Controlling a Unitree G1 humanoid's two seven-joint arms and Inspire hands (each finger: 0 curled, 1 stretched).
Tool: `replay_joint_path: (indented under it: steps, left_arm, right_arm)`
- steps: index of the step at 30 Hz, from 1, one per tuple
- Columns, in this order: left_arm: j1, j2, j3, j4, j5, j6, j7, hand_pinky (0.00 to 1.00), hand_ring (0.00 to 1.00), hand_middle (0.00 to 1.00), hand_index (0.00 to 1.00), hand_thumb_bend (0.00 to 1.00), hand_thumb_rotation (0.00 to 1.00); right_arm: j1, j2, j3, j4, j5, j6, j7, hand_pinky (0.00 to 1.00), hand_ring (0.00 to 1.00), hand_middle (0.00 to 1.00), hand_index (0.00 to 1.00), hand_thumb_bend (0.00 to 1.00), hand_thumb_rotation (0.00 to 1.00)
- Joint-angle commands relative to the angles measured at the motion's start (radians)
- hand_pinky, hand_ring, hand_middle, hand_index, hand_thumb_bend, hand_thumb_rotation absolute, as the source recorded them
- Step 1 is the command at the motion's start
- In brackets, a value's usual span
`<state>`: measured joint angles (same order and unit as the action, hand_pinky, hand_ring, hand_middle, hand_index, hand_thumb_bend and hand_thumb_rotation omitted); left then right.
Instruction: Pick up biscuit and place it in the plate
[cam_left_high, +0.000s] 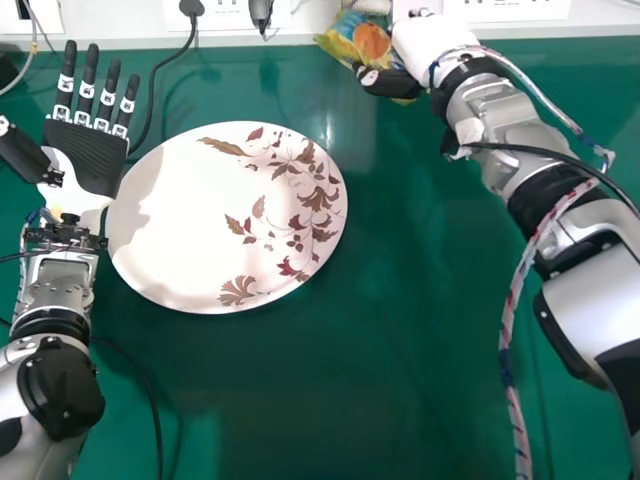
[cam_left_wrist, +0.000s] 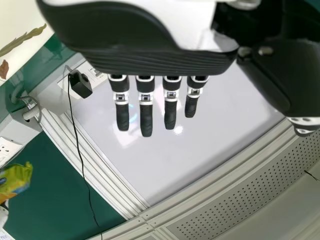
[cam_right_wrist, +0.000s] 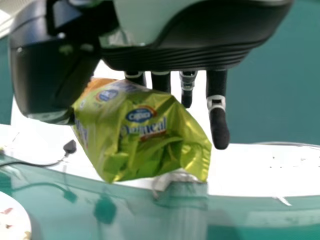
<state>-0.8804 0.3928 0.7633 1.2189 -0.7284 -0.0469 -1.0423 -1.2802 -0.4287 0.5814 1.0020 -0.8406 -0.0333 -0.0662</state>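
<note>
The right hand (cam_left_high: 425, 45) is at the top of the head view, past the plate's far right side, with the biscuit packet (cam_left_high: 358, 38) pinched by its thumb. In the right wrist view the yellow-green packet (cam_right_wrist: 142, 140) hangs between the thumb and fingers of the right hand (cam_right_wrist: 200, 37); part of it is hidden behind the thumb. The patterned white plate (cam_left_high: 180, 220) lies left of centre in the head view. Beside its left rim the left hand (cam_left_high: 88, 165) stands open, fingers straight; the left wrist view shows this hand (cam_left_wrist: 150, 55) holding nothing.
A white ledge with sockets (cam_left_high: 250, 15) runs along the green table's (cam_left_high: 400, 380) far edge. Black cables (cam_left_high: 152, 90) hang from it near the plate and left hand. Another cable (cam_left_high: 150, 390) lies beside the left forearm. A braided cable (cam_left_high: 512, 360) hangs from the right arm.
</note>
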Motion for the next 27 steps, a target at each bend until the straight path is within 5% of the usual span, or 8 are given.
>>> replay_joint_path:
  steps: [1,16,27]
  left_arm:
    - [0.004,0.012,0.007,-0.004,-0.010,0.005,-0.007,0.80,0.81,0.91,0.98,1.00,0.70]
    - [0.020,0.020,0.018,-0.023,-0.028,0.042,-0.003,0.82,0.80,0.89,0.97,1.00,0.68]
    - [0.039,0.021,0.018,-0.043,-0.046,0.048,0.008,0.82,0.81,0.89,0.99,1.00,0.71]
  right_arm:
    - [0.013,-0.014,-0.012,-0.040,-0.001,0.000,-0.009,0.23,0.36,0.46,0.55,0.49,0.00]
    - [0.077,-0.007,-0.028,-0.209,-0.006,-0.051,0.013,0.23,0.35,0.46,0.56,0.49,0.00]
    - [0.105,0.091,0.015,-0.186,-0.049,-0.145,-0.057,0.23,0.35,0.46,0.56,0.49,0.00]
